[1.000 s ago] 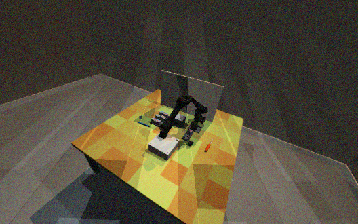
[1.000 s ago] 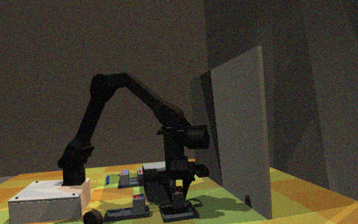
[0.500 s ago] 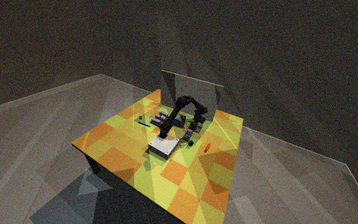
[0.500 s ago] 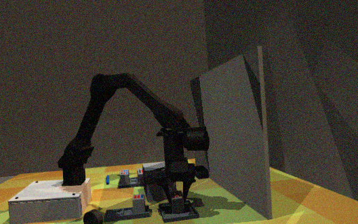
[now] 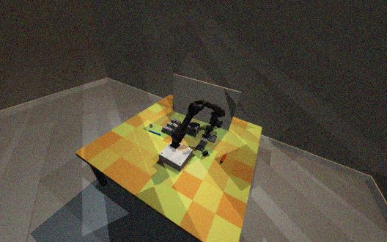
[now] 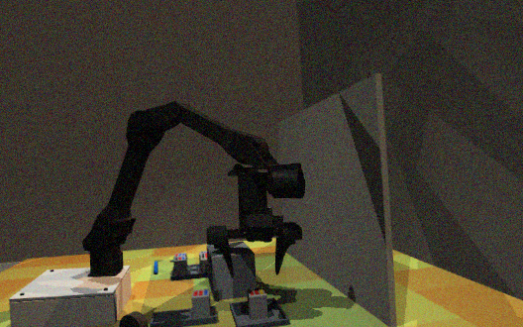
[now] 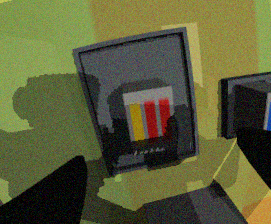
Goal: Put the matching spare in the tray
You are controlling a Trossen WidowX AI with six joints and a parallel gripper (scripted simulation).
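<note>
The pincer (image 5: 209,132) (image 6: 255,273) (image 7: 164,149) is hanging wide open above the tray (image 5: 213,138) (image 6: 280,319) (image 7: 82,75), gripping nothing. The spare (image 5: 210,135) (image 6: 258,305) (image 7: 151,115), showing one yellow and two red stripes, is standing inside the tray, nearer to one end. The release seems to be done, so mainly a clear retreat is remaining. If the arm is moving sideways too low, a finger could be knocking the spare over, or touching the upright panel (image 5: 206,89) (image 6: 338,163). A wrong code would be the worse failure; no view is showing me the mounted unit's code readably.
</note>
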